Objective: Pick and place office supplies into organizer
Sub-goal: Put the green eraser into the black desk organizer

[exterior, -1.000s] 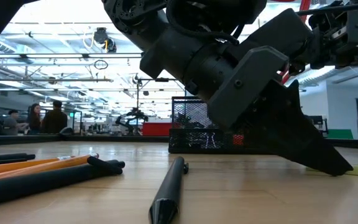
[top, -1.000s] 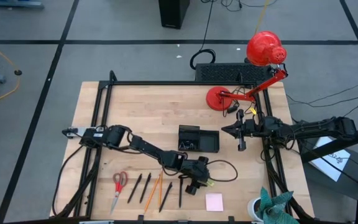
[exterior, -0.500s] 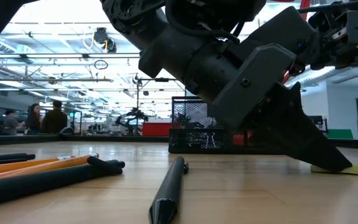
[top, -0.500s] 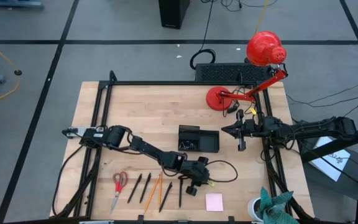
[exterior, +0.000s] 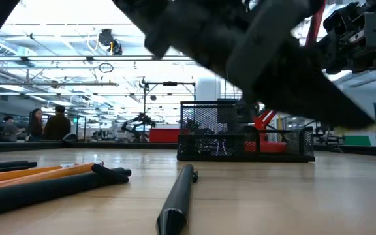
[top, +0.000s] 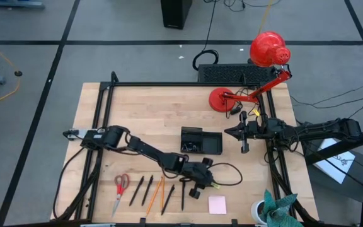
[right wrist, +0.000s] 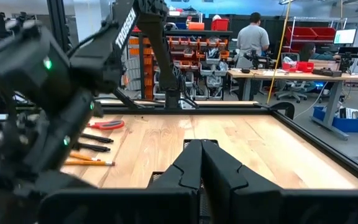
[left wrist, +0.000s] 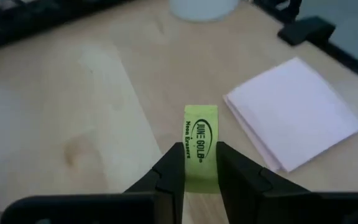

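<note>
Yellow-green eraser (left wrist: 200,145), flat and rectangular, pinched by left tool (left wrist: 197,163).

Your black mesh organizer (top: 201,141) sits upright near the middle of the table, its left section taller, with small dark bits inside that section. Along the near edge you have a row lying flat: red-handled scissors (top: 120,186) at the left, then black pens (top: 137,190) and orange pencils (top: 155,193) side by side, all slanted the same way. The pale pink sticky-note pad (top: 217,204) lies flat to their right. Just beside it, the yellow-green eraser (left wrist: 201,144), printed with black lettering, is pinched between two dark fingers (left wrist: 169,168) above the wood.
</note>
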`<action>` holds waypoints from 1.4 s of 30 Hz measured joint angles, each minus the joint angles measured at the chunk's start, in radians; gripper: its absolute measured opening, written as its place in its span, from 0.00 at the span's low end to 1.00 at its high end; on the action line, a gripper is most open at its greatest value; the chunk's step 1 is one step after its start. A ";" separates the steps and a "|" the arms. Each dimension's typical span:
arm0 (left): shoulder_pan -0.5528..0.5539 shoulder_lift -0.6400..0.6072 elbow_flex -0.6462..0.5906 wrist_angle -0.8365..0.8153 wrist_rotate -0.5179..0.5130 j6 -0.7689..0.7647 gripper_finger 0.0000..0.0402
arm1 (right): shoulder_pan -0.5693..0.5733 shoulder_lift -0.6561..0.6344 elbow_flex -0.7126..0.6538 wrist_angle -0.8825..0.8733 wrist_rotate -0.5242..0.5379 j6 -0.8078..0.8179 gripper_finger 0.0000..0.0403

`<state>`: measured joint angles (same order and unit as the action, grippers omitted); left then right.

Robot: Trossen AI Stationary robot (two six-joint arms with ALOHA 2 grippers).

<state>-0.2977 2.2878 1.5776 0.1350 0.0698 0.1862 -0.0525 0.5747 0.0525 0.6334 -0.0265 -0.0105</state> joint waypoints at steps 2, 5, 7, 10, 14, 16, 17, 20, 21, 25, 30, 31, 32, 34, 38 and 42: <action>0.000 -0.028 0.000 -0.031 -0.041 0.020 0.20 | 0.000 0.000 0.000 -0.003 0.000 0.002 0.01; 0.003 -0.078 0.001 -0.124 -0.157 0.057 0.20 | 0.000 0.000 0.000 -0.008 0.000 0.018 0.01; 0.009 -0.115 0.001 -0.203 -0.221 0.071 0.20 | 0.000 0.000 0.000 -0.012 0.000 0.018 0.01; 0.025 -0.165 0.002 -0.294 -0.256 0.074 0.20 | 0.000 0.000 0.000 -0.017 0.000 0.018 0.01; 0.051 -0.228 0.003 -0.402 -0.259 0.048 0.20 | 0.000 0.000 0.000 -0.017 0.000 0.019 0.01; 0.063 -0.252 0.003 -0.446 -0.260 0.030 0.20 | 0.000 0.000 0.000 -0.021 0.000 0.019 0.01; 0.070 -0.263 0.003 -0.462 -0.262 0.020 0.20 | 0.000 0.000 0.000 -0.023 0.000 0.019 0.01; 0.088 -0.294 0.003 -0.515 -0.276 -0.014 0.20 | 0.000 0.000 0.000 -0.025 0.000 0.023 0.01; 0.093 -0.304 0.003 -0.539 -0.288 -0.026 0.20 | 0.000 0.000 0.000 -0.025 0.000 0.026 0.01; 0.114 -0.339 0.003 -0.613 -0.326 -0.076 0.20 | 0.000 0.000 0.000 -0.029 0.000 0.027 0.01; 0.146 -0.359 0.002 -0.729 -0.349 -0.156 0.20 | 0.000 -0.001 0.000 -0.034 0.000 0.030 0.01; 0.152 -0.361 0.002 -0.737 -0.350 -0.174 0.20 | 0.000 -0.001 0.000 -0.038 0.000 0.033 0.01; 0.156 -0.361 0.004 -0.750 -0.351 -0.190 0.20 | 0.000 0.000 0.000 -0.038 0.000 0.033 0.01; 0.165 -0.360 0.003 -0.798 -0.351 -0.220 0.20 | 0.000 0.000 0.000 -0.034 0.000 0.033 0.01; 0.174 -0.351 0.003 -0.802 -0.334 -0.242 0.20 | 0.000 0.001 0.000 -0.033 0.000 0.033 0.01; 0.173 -0.349 -0.007 -0.779 -0.333 -0.249 0.20 | 0.000 0.001 0.000 -0.033 0.000 0.034 0.01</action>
<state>-0.1246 1.9386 1.5701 -0.6444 -0.2630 -0.0629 -0.0525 0.5755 0.0525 0.6003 -0.0269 0.0231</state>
